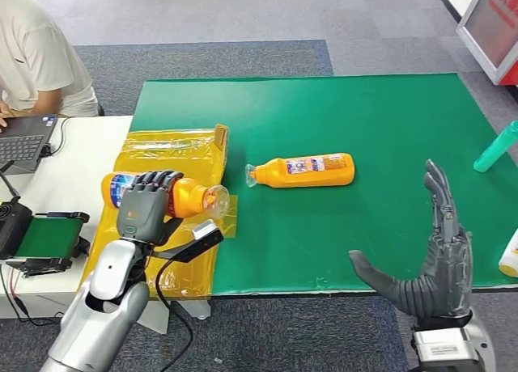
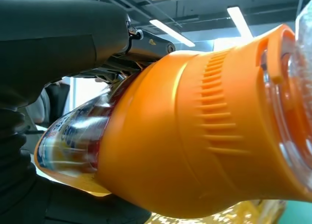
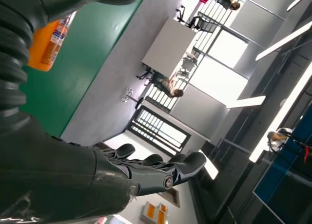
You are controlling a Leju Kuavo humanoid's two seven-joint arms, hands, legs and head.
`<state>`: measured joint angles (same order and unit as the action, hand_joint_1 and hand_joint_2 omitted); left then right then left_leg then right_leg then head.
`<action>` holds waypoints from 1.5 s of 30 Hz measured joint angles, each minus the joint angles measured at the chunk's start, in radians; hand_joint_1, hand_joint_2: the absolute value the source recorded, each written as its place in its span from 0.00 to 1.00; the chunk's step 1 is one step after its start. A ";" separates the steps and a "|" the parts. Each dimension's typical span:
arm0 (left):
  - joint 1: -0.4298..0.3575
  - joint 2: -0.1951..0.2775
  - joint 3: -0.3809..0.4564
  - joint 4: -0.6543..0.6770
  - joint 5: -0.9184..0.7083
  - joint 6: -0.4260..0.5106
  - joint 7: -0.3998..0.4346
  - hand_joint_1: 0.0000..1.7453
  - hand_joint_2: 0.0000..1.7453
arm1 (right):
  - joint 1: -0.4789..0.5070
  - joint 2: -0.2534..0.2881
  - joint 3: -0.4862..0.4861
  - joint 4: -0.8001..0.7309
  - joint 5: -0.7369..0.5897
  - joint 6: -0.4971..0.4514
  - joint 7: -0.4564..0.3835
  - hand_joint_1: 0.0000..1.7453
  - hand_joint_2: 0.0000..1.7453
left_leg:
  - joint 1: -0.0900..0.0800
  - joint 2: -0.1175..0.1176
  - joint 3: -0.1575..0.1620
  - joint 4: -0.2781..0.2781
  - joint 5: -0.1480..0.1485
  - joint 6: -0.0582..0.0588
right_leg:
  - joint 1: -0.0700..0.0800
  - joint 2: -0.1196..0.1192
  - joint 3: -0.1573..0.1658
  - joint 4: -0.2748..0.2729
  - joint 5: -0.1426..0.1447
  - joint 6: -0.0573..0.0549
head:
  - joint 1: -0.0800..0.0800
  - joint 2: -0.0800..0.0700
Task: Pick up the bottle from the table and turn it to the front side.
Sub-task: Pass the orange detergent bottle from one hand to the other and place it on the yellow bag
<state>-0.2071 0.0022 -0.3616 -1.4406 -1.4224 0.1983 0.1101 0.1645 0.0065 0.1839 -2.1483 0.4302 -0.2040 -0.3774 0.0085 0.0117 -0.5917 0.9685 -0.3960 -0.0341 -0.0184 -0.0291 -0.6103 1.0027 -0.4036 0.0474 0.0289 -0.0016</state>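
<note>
My left hand (image 1: 144,204) grips an orange bottle (image 1: 189,196) on its side above the yellow wrapped box (image 1: 177,150), clear cap pointing right. Up close in the left wrist view the same bottle (image 2: 191,131) shows its ribbed orange neck and part of its label. A second orange bottle (image 1: 305,171) lies on its side on the green mat (image 1: 367,113), label up, clear cap to the left. My right hand (image 1: 435,255) hovers open at the mat's near right edge, fingers spread upward, nothing in it; the right wrist view shows its fingers (image 3: 162,170) straight.
A teal bottle (image 1: 496,147) lies at the mat's right edge, and a white and yellow one (image 1: 511,257) nearer. A person (image 1: 36,57) sits at a laptop (image 1: 24,141) on the white table (image 1: 79,170) to the left. A small conveyor device (image 1: 45,238) stands by my left arm.
</note>
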 joint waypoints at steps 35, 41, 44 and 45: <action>-0.284 -0.089 -0.025 0.589 0.162 -0.145 -0.055 1.00 1.00 | -0.036 -0.027 0.106 -0.059 0.090 -0.078 -0.021 0.00 1.00 | 0.000 0.000 0.000 0.000 0.002 0.000 | 0.000 0.000 0.000 0.000 0.001 0.000 | 0.000 0.000; -0.287 -0.108 -0.026 0.643 0.167 -0.139 -0.056 0.96 1.00 | -0.036 -0.039 0.128 -0.071 0.099 -0.091 -0.025 0.00 1.00 | 0.000 0.000 0.000 0.000 0.002 0.000 | 0.000 0.000 0.000 0.000 0.002 0.000 | 0.000 0.000; -0.288 -0.111 -0.026 0.652 0.167 -0.138 -0.057 0.42 1.00 | -0.035 -0.042 0.133 -0.073 0.100 -0.095 -0.025 0.00 1.00 | 0.000 0.000 0.000 0.000 0.002 0.000 | 0.000 0.000 0.000 0.000 0.002 0.000 | 0.000 0.000; -0.288 -0.111 -0.026 0.652 0.167 -0.138 -0.057 0.28 1.00 | -0.035 -0.042 0.133 -0.074 0.100 -0.095 -0.025 0.00 1.00 | 0.000 0.000 0.000 0.000 0.002 0.000 | 0.000 0.000 0.000 0.000 0.002 0.000 | 0.000 0.000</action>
<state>-0.4953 -0.1084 -0.3876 -0.7887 -1.2554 0.0599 0.0535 0.1290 -0.0356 0.3167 -2.2218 0.5306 -0.2989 -0.4028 0.0084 0.0117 -0.5918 0.9685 -0.3936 -0.0339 -0.0185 -0.0291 -0.6100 1.0028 -0.4020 0.0477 0.0290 -0.0019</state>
